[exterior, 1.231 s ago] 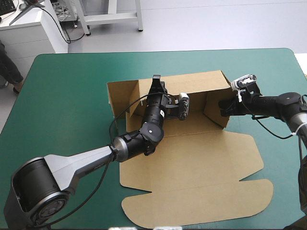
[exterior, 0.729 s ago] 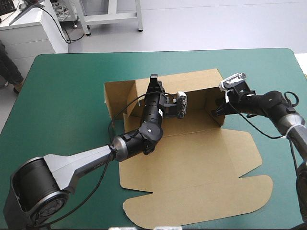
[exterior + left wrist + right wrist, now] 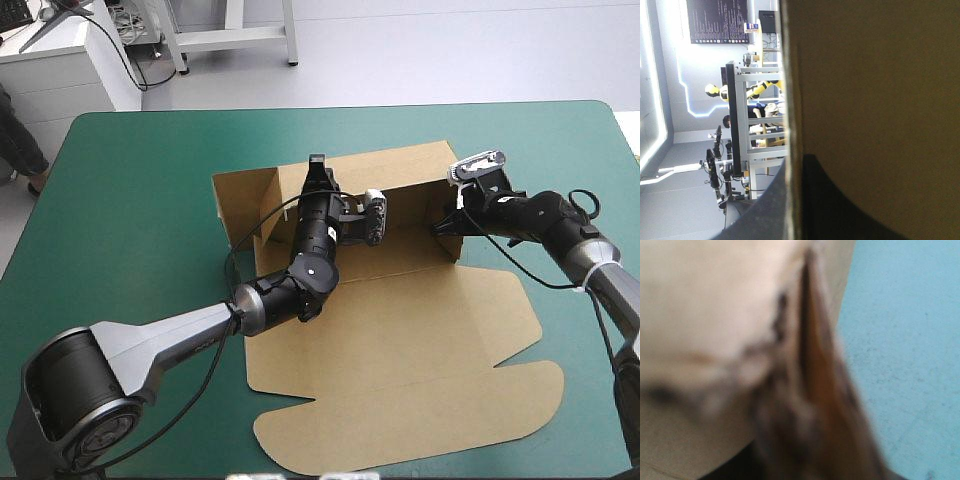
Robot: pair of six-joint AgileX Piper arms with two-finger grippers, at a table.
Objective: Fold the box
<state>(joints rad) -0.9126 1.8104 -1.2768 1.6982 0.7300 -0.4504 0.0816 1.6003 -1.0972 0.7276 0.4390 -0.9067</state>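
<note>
The brown box (image 3: 400, 330) lies in the middle of the table with its back wall (image 3: 400, 175) and both side walls raised. Its lid panel (image 3: 400, 420) lies flat toward the front edge. My left gripper (image 3: 317, 172) sits on the top edge of the back wall. In the left wrist view the board (image 3: 880, 75) runs between the black fingers (image 3: 840, 205) of the left gripper (image 3: 792, 162), which is shut on it. My right gripper (image 3: 441, 226) is at the right side wall (image 3: 450, 215). The blurred right wrist view shows that board's edge (image 3: 810, 315) held in the gripper (image 3: 805, 405).
The teal-green cover (image 3: 130, 200) lies bare on the left, along the far edge and beside the right side wall (image 3: 905, 340). The left arm (image 3: 200, 335) crosses the box's front left corner. The lid's flaps reach close to the table's front edge.
My right gripper has moved left with the right side wall, swinging it inward. The whole box has shifted slightly left. The left gripper stays on the back wall.
</note>
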